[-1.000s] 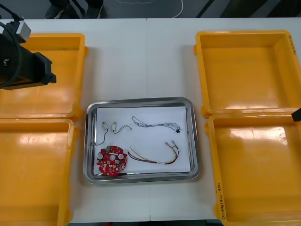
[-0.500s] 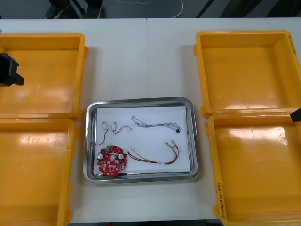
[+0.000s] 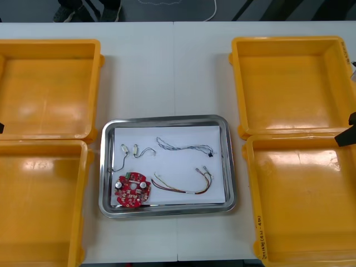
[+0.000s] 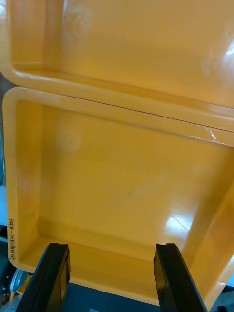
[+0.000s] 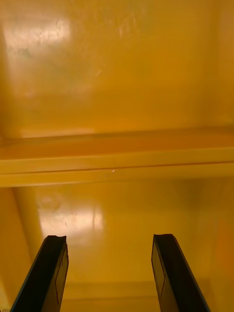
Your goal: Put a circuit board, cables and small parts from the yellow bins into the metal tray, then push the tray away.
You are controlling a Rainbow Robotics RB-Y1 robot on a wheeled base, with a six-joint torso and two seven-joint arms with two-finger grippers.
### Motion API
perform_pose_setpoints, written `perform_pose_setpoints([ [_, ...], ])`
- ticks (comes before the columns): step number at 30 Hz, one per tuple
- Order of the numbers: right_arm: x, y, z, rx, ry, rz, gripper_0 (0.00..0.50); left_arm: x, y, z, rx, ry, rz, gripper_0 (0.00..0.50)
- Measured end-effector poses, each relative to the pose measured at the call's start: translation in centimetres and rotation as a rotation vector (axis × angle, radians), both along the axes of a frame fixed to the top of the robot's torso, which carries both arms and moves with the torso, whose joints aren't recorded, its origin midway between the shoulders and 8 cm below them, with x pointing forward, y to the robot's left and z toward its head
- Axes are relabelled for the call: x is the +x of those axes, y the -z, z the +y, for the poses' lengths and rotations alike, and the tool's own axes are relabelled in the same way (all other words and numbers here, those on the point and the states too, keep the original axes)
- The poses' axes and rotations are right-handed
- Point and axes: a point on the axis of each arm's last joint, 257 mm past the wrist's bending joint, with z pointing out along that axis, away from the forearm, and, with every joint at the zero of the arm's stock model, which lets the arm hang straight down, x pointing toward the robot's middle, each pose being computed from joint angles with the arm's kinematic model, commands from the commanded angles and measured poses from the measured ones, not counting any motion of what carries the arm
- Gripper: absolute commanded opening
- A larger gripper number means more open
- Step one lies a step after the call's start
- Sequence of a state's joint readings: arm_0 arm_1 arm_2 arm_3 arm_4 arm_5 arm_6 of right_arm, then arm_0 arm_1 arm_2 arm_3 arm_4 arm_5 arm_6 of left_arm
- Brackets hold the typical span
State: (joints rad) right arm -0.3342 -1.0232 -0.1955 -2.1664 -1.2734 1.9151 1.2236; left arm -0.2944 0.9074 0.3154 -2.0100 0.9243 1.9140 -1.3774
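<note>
Steel tray (image 3: 167, 119) sits mid-bench (image 3: 167, 67) between the yellow bins (image 3: 55, 42). It holds a red circuit board (image 3: 132, 189), a red and yellow cable (image 3: 181, 189) beside it, a blue and white cable (image 3: 183, 147) and what look like small metal parts (image 3: 129, 148). The left hand (image 5: 108, 239) hangs open over the left bins, and the right hand (image 4: 111, 246) hangs open over the right ones.

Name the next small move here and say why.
Probably swing the right pincer in to the near rim of the metal tray, ready to push it away. The tray already holds a red circuit board, cables and small metal parts. The yellow bins look empty, and the right pincer and left pincer hang open over them, holding nothing.
</note>
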Motion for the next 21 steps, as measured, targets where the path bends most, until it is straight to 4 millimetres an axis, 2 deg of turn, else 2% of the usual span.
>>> perform_pose_setpoints([
  [6,-0.8,0.4,1.8,-0.037,-0.079,-0.005,0.5,-1.7,0.4,0.3,0.001,0.004,-0.002,0.5],
  [16,-1.3,2.3,7.7,-0.117,-0.305,0.038,0.5,-3.9,0.8,0.7,-0.012,0.002,0.002,0.5],
  [21,-1.6,2.6,9.6,-0.162,-0.393,0.044,0.5,-4.5,0.7,0.7,-0.018,0.004,-0.001,0.5],
])
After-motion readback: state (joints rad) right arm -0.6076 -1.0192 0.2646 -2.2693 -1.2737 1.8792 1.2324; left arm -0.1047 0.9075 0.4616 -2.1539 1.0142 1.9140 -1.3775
